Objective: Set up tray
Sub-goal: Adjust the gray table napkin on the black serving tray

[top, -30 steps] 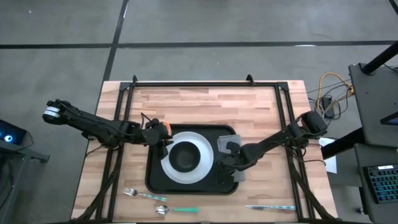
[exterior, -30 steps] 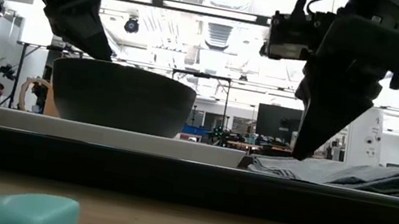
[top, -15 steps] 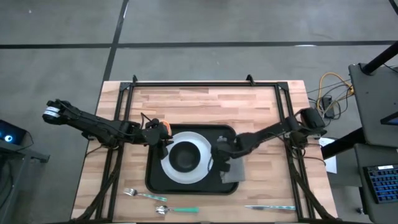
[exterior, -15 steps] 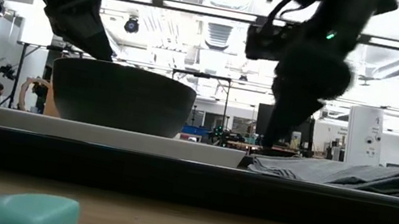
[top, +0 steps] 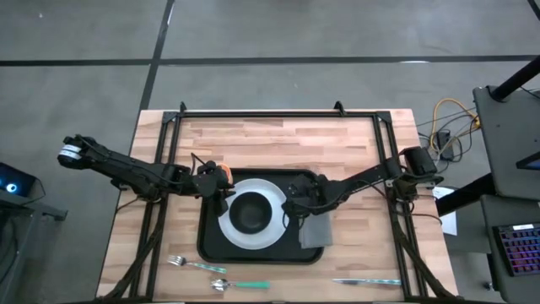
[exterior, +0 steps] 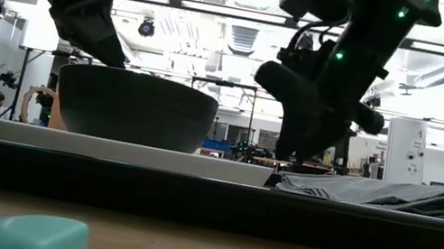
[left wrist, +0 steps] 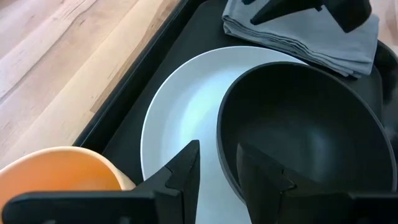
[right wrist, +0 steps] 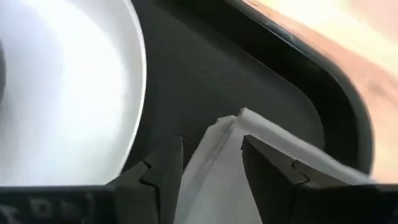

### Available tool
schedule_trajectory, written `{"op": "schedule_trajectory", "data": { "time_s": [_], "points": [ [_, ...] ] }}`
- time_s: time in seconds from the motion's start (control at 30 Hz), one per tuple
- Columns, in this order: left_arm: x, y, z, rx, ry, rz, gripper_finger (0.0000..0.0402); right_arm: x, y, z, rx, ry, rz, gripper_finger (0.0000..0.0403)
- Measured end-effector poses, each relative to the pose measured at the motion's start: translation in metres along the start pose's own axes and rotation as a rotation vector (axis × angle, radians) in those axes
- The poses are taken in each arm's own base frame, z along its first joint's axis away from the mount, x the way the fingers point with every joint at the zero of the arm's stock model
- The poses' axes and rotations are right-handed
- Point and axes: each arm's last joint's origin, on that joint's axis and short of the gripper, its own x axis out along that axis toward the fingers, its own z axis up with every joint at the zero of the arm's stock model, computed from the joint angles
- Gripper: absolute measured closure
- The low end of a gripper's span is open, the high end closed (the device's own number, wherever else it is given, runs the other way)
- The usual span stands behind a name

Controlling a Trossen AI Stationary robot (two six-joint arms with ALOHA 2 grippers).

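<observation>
The black tray lies mid-table. On it rests a white plate, and a dark bowl stands by its base on the plate. My left gripper is part open by the bowl's left side. A folded grey napkin lies flat on the tray's right part. My right gripper hovers open at the napkin's far left corner, which shows between its fingers. Whether they touch it, I cannot tell. My left gripper hovers over the bowl's rim on the side toward the table's left, one finger over the bowl and one finger outside over the plate. The fingers slant down from the table's left. The bowl stands upright on the plate.
A fork, a spoon with a teal handle and a knife lie on the wood near the table's front edge. A black frame runs around the far and side edges.
My right gripper has moved from the napkin's middle toward the table's far left, up to the napkin's corner beside the plate. The napkin stays flat on the tray. The left gripper and bowl have kept still.
</observation>
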Motion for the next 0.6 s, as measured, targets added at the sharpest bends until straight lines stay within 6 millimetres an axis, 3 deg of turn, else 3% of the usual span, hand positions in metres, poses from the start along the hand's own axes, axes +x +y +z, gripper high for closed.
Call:
{"op": "schedule_trajectory", "data": {
  "time_s": [0.13, 0.47, 0.6],
  "points": [
    [0.0, 0.0, 0.0, 0.0, 0.0, 0.0, 0.0315, 0.009, 0.001, -0.005, 0.101, 0.005, -0.03, 0.0254],
    [0.0, 0.0, 0.0, 0.0, 0.0, 0.0, 0.0315, 0.01, 0.003, -0.007, 0.154, 0.004, -0.024, 0.0225],
    [0.0, 0.0, 0.0, 0.007, 0.001, 0.0, 0.0315, 0.022, 0.005, -0.013, 0.154, 0.014, -0.043, 0.0221]
  ]
}}
